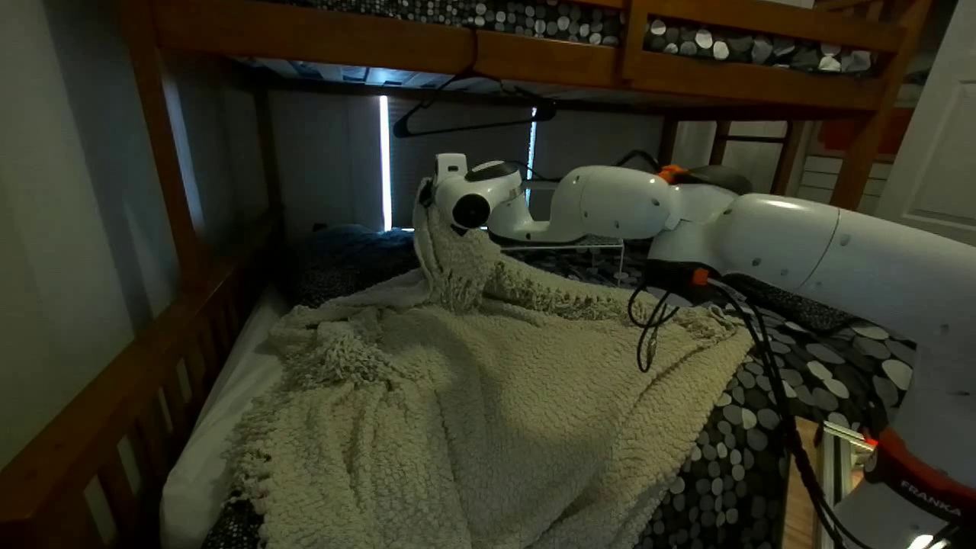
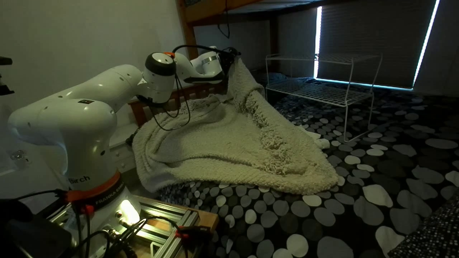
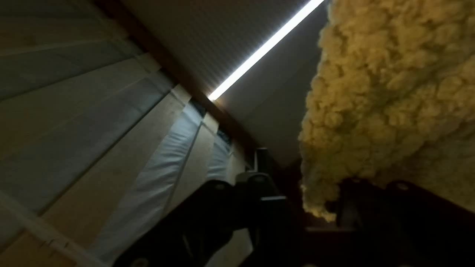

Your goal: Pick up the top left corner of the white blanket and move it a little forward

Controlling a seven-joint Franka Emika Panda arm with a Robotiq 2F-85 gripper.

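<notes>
Hanging at the claw (image 3: 306, 180), a bunched corner (image 2: 241, 71) of the white blanket (image 2: 215, 138) lies against one of the two fingers (image 3: 261, 189), which stand wide apart in the wrist view with a gap between them; how the cloth is caught there is too dark to tell. Below the claw, the rest of the blanket slopes down and lies rumpled over dotted bedding (image 2: 265, 233). Near the claw stands a white wire rack (image 2: 319, 94); above it hangs a black coat hanger (image 1: 473, 128).

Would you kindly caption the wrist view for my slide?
Open gripper beneath the bunk slats, white blanket filling the frame's upper right.
</notes>
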